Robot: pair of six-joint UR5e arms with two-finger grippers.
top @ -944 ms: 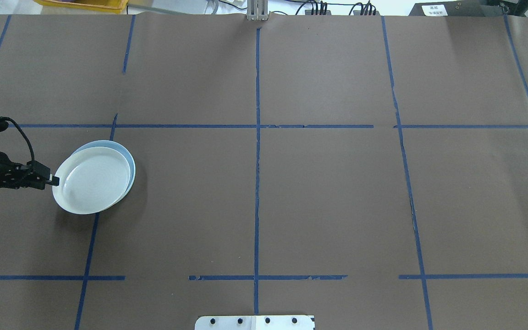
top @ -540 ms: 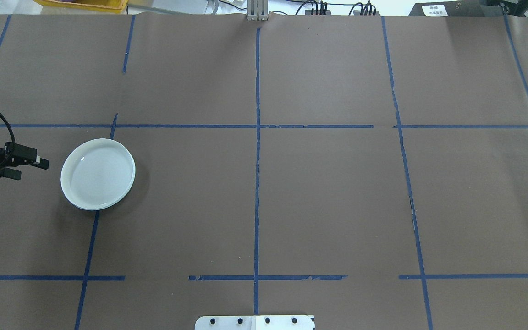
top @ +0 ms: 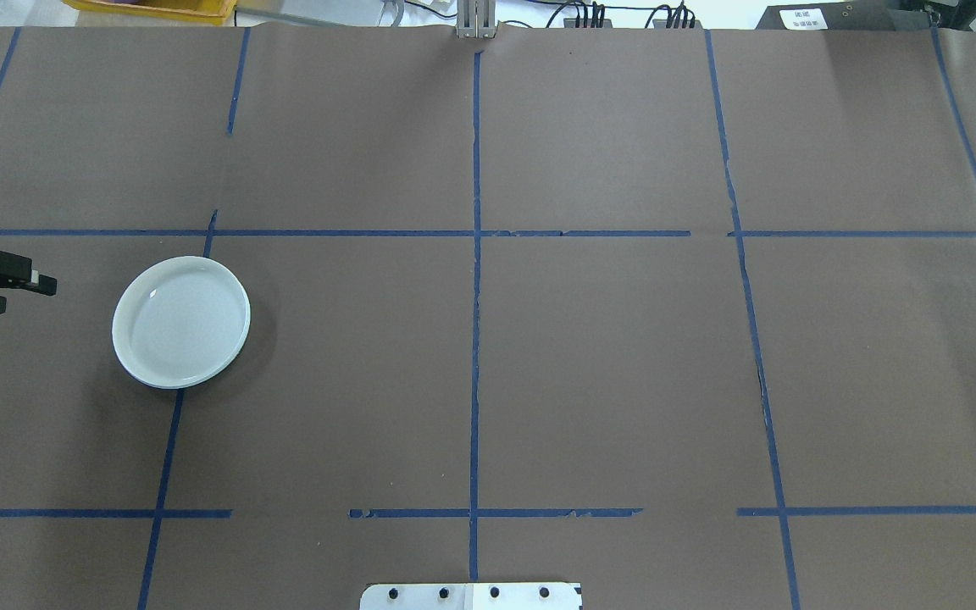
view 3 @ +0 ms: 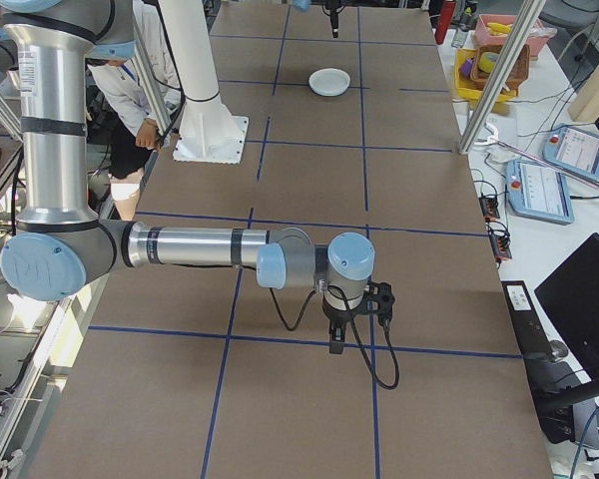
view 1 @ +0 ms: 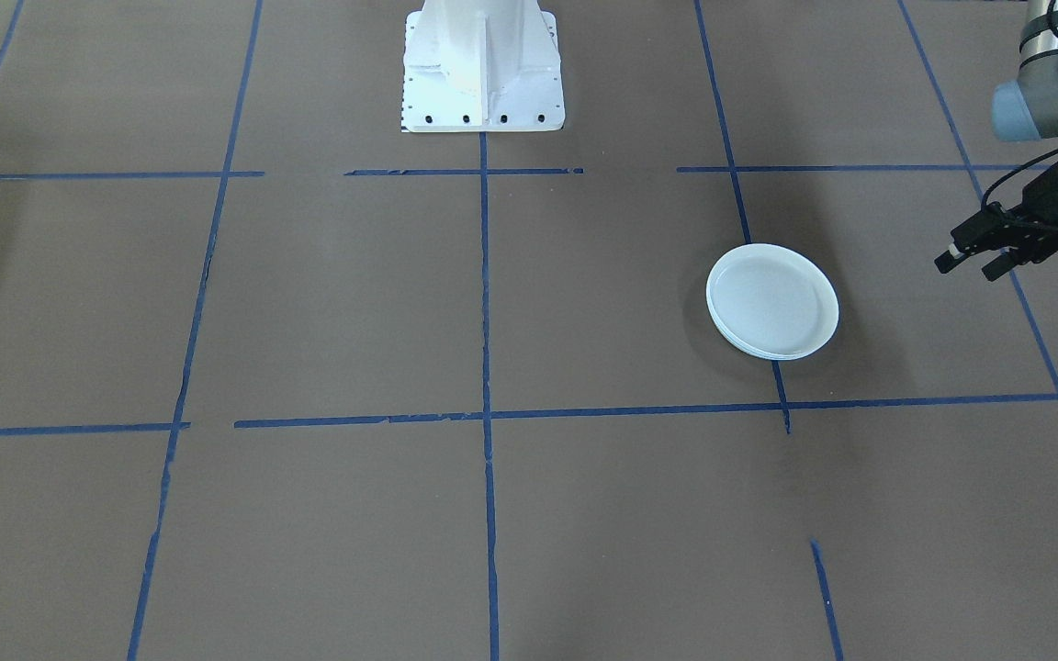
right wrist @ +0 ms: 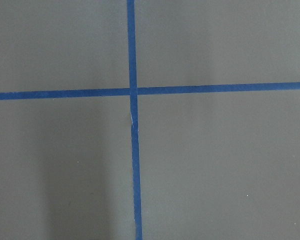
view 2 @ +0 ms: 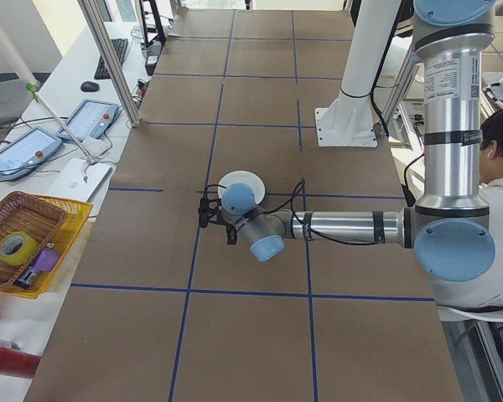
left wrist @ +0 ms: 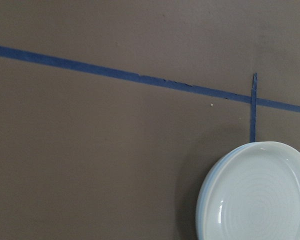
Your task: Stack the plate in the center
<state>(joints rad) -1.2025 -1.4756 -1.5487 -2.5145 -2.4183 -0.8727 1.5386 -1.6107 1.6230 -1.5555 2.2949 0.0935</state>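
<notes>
Brown taped table (top: pixel 607 356) — two stacked plates (top: pixel 181 322), left fingers (top: pixel 26 291) apart, empty — right fingers' state untellable.

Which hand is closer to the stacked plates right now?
Left. The left hand hovers just beside the stacked plates, not touching. The right hand is far off at the table's opposite end.

The ringed pale plate (top: pixel 181 322) lies flat on top of the center plate (view 1: pixel 733 341), rims nearly flush, only a thin blue edge peeking out beneath. The stack sits on the table's left side, over a blue tape line (top: pixel 164 457).
</notes>
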